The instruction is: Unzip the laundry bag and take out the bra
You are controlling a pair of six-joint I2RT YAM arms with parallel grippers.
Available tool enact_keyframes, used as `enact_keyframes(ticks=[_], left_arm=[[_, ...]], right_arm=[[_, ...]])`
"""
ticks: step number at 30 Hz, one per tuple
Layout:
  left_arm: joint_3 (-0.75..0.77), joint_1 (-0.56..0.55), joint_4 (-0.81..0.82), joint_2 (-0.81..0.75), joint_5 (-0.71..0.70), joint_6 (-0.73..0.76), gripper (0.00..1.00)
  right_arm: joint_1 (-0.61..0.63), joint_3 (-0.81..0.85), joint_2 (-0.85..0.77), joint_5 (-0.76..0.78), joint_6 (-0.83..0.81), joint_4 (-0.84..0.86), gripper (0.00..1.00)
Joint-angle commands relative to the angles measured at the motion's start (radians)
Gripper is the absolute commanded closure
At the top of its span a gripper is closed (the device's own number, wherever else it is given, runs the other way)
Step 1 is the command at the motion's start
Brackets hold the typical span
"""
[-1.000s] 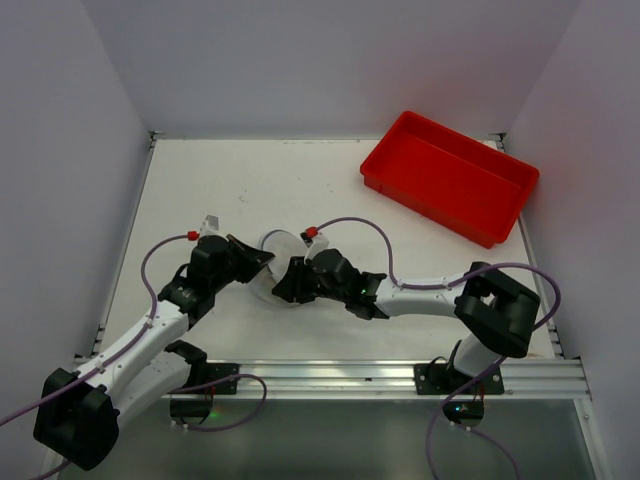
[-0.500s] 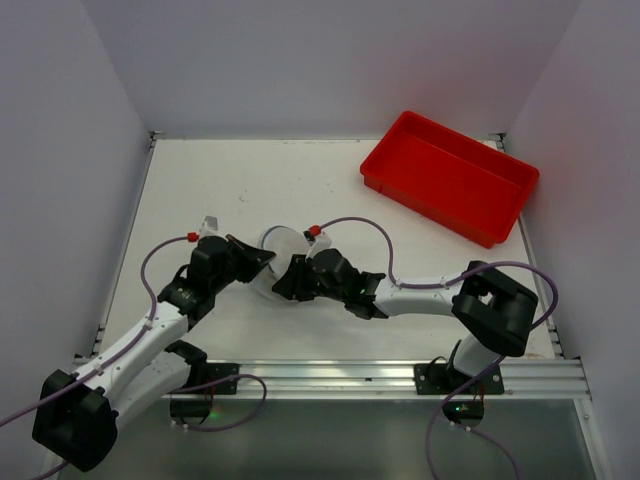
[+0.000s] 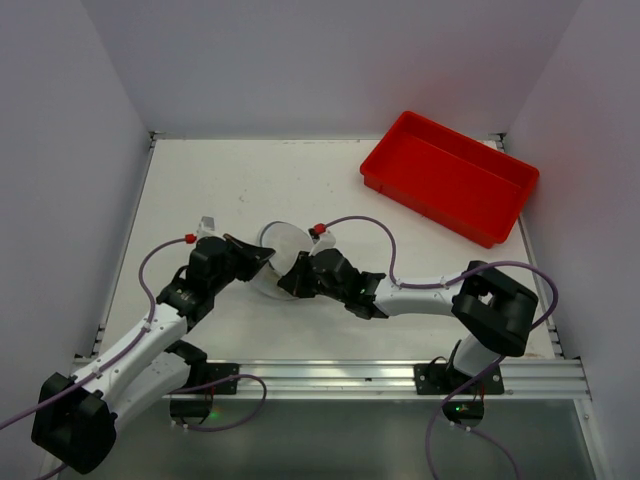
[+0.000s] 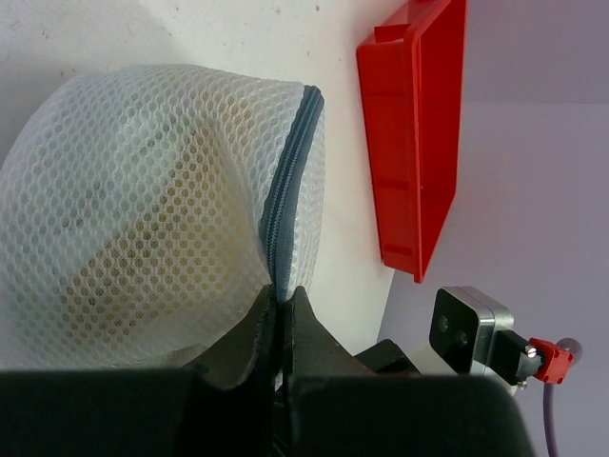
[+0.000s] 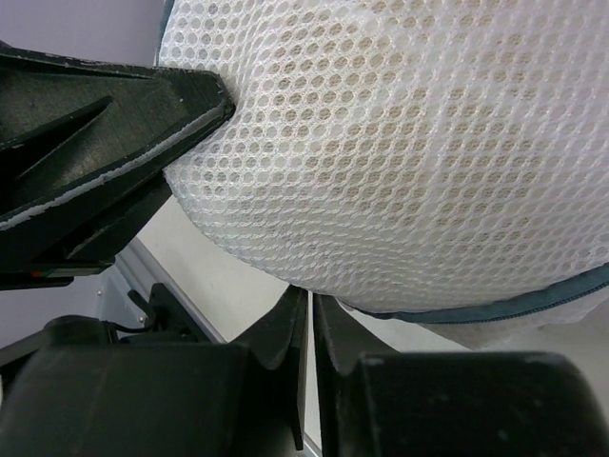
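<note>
White mesh laundry bag [image 3: 283, 243] is on the counter [image 3: 220, 180], well apart from the red tray [image 3: 430, 208]; we see the left tool [image 4: 282, 297] clamped on its zipper seam [image 4: 285, 190], the right tool [image 5: 310, 295] narrowed onto its mesh.

A robotics lab test cell. A white bench [image 3: 200, 190] is boxed in by plain pale walls [image 3: 320, 60] on the left, right and far sides. Two small arms, the left [image 3: 150, 330] and the right [image 3: 420, 292], are bolted to an aluminium rail [image 3: 400, 378] at the near edge. Purple cables [image 3: 360, 225] loop over them, and a red tray [image 3: 450, 175] sits far right.
</note>
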Motion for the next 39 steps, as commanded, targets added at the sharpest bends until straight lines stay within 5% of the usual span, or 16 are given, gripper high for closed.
enact_keyframes(ticks=[1,17,25,27,30,31,34,39], left_arm=[[0.001,-0.015,0.032,-0.018,0.005,-0.020,1.00],[0.169,-0.003,-0.042,0.143,-0.088,0.246,1.00],[0.225,0.068,0.049,0.243,0.120,0.568,0.98],[0.260,0.103,0.082,0.284,0.241,0.652,0.88],[0.291,0.123,0.022,0.295,0.283,0.675,0.46],[0.293,0.123,0.012,0.287,0.283,0.665,0.23],[0.279,0.122,-0.041,0.222,0.249,0.600,0.00],[0.244,0.120,-0.178,0.090,0.146,0.488,0.00]], right_arm=[[-0.019,0.012,-0.008,0.108,-0.004,0.009,0.96],[-0.114,-0.090,-0.293,0.032,-0.265,-0.356,1.00],[-0.122,-0.043,-0.319,-0.077,-0.409,-0.445,1.00],[-0.120,-0.022,-0.305,-0.109,-0.418,-0.435,1.00],[-0.119,0.013,-0.279,-0.158,-0.400,-0.405,1.00],[-0.114,0.025,-0.253,-0.167,-0.379,-0.401,1.00],[-0.097,0.084,-0.189,-0.177,-0.340,-0.347,1.00],[-0.079,0.164,-0.104,-0.161,-0.304,-0.320,1.00]])
